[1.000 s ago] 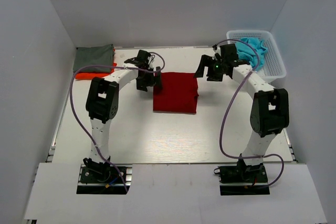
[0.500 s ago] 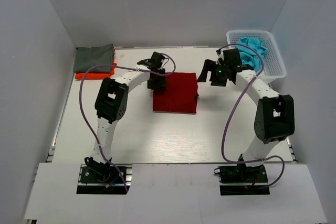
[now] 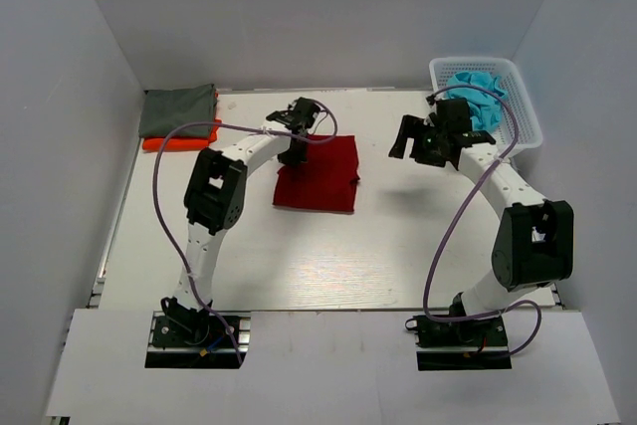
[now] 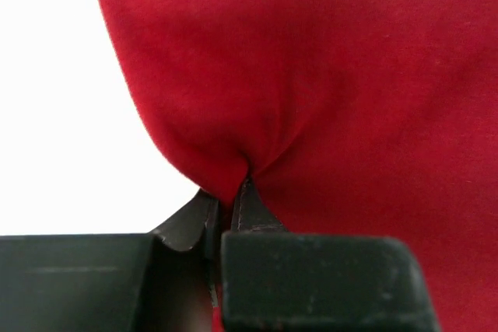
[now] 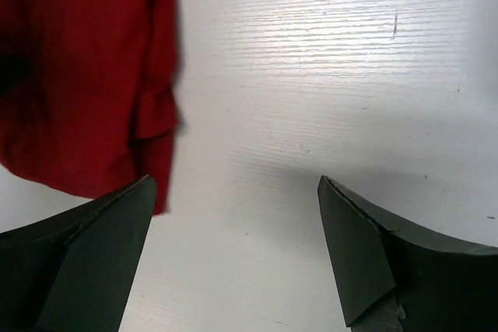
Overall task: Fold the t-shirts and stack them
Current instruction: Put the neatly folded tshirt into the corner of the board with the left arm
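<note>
L gripper (image 4: 226, 198): fingers were clenched on a pinched fold partway along the left edge of the dark red t-shirt (image 3: 318, 176), which was laid folded mid-table (image 3: 299, 256). R gripper (image 5: 235, 186): fingers were held spread, empty, above the table, right of the shirt.

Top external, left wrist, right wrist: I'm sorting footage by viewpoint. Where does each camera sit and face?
Top external: high behind the arm bases, looking down on the white table; both arms show whole, with left gripper and right gripper.
Left wrist: on the left wrist, looking along its shut fingers at the folded dark red cloth t-shirt pinched between them.
Right wrist: on the right wrist, looking down between its open fingers at the table.
Shared: that t-shirt shows in all three views.
</note>
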Controlling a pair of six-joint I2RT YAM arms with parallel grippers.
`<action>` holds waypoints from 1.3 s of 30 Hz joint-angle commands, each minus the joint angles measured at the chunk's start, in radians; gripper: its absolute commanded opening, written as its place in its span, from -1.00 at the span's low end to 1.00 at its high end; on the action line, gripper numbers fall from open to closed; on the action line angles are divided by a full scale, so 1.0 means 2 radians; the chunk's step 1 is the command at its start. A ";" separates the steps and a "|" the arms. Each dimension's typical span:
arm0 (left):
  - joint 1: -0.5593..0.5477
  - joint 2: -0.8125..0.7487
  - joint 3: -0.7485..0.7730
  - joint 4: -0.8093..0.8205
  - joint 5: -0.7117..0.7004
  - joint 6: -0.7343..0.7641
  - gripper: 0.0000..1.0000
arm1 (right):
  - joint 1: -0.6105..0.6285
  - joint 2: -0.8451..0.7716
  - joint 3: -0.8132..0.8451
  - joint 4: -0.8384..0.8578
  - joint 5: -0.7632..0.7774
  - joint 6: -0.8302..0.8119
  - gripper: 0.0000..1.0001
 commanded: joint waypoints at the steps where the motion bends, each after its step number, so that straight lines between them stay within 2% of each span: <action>1: 0.026 -0.088 -0.002 0.013 -0.096 0.072 -1.00 | -0.003 -0.016 -0.009 0.017 0.018 -0.011 0.81; 6: 0.053 -0.152 -0.028 0.073 -0.104 0.167 -1.00 | -0.004 -0.014 -0.017 0.020 0.022 -0.012 0.81; 13: 0.107 -0.207 -0.056 0.146 -0.125 0.233 -1.00 | -0.005 -0.014 -0.013 0.019 0.029 -0.016 0.81; 19: 0.158 -0.213 -0.075 0.238 -0.093 0.303 -1.00 | -0.006 -0.006 0.010 0.010 0.026 -0.017 0.81; 25: 0.204 -0.185 -0.051 0.304 -0.058 0.353 -1.00 | -0.004 0.015 0.040 -0.004 0.013 -0.018 0.81; 30: 0.231 -0.163 -0.003 0.308 -0.016 0.358 -1.00 | -0.006 0.027 0.057 -0.011 0.005 -0.019 0.81; 36: 0.240 -0.154 0.066 0.279 0.044 0.346 -1.00 | -0.005 0.053 0.090 -0.020 0.000 -0.021 0.81; 39: 0.240 -0.154 0.077 0.267 0.058 0.341 -1.00 | -0.005 0.060 0.101 -0.022 -0.004 -0.019 0.81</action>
